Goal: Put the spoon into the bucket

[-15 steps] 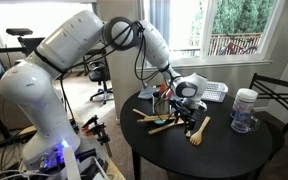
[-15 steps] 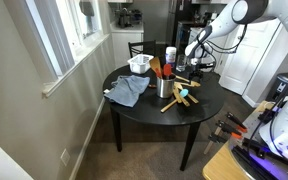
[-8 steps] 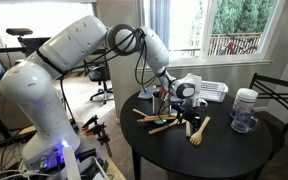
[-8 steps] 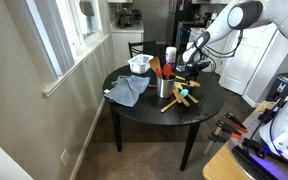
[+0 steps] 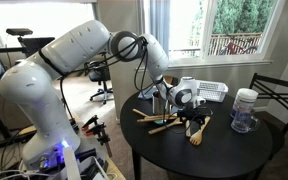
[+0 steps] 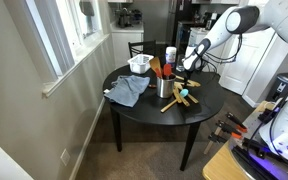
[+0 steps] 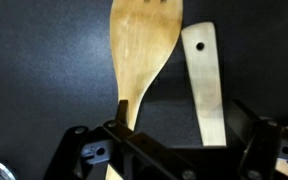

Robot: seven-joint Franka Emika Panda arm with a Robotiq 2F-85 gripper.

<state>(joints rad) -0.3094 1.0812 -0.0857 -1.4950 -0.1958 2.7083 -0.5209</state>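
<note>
In the wrist view a pale wooden spoon (image 7: 144, 50) with a broad notched head lies on the black table. Its handle runs down under my gripper's left finger. A flat wooden utensil (image 7: 204, 85) with a hole in its end lies beside it, between the jaws. My gripper (image 7: 184, 125) is open and holds nothing. In both exterior views it hangs low over the loose wooden utensils (image 5: 197, 132), the gripper (image 5: 194, 120) (image 6: 190, 70) pointing down. The small silver bucket (image 6: 166, 88) stands mid-table with utensils upright in it.
A white slotted basket (image 5: 213, 91) (image 6: 139, 64) and a clear jar with a white lid (image 5: 244, 110) stand on the round black table (image 5: 224, 155). A blue-grey cloth (image 6: 129, 90) lies near the table's edge. More wooden utensils (image 5: 156, 118) are scattered by the bucket.
My gripper has come down and slightly sideways toward the wooden utensils on the table. It has stayed open. No object has moved.
</note>
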